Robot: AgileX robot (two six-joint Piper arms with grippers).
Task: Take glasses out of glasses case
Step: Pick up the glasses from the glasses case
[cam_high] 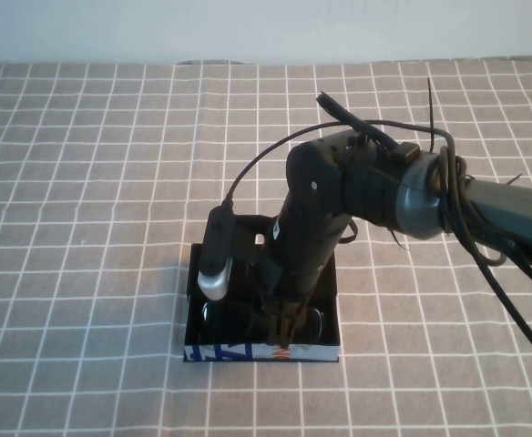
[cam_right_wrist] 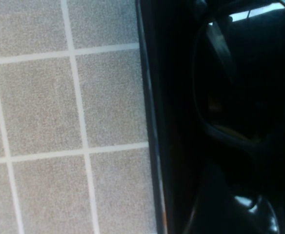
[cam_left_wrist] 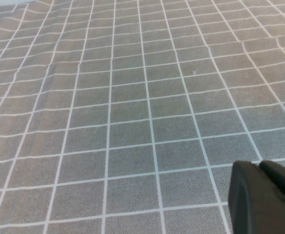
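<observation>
The glasses case (cam_high: 248, 350) lies open on the checked cloth, with its blue, white and orange printed side facing me. The black glasses (cam_high: 213, 316) lie inside it, with dark lenses showing on both sides of the arm. My right gripper (cam_high: 284, 333) reaches down into the middle of the case, right at the glasses. In the right wrist view the case wall (cam_right_wrist: 150, 122) and one glasses rim (cam_right_wrist: 220, 129) fill the dark right side. My left gripper (cam_left_wrist: 259, 165) is shut and empty above bare cloth, out of the high view.
The grey checked tablecloth (cam_high: 84, 182) covers the whole table. The right arm and its cables (cam_high: 466, 209) stretch from the right edge to the case. The white wall runs along the far edge.
</observation>
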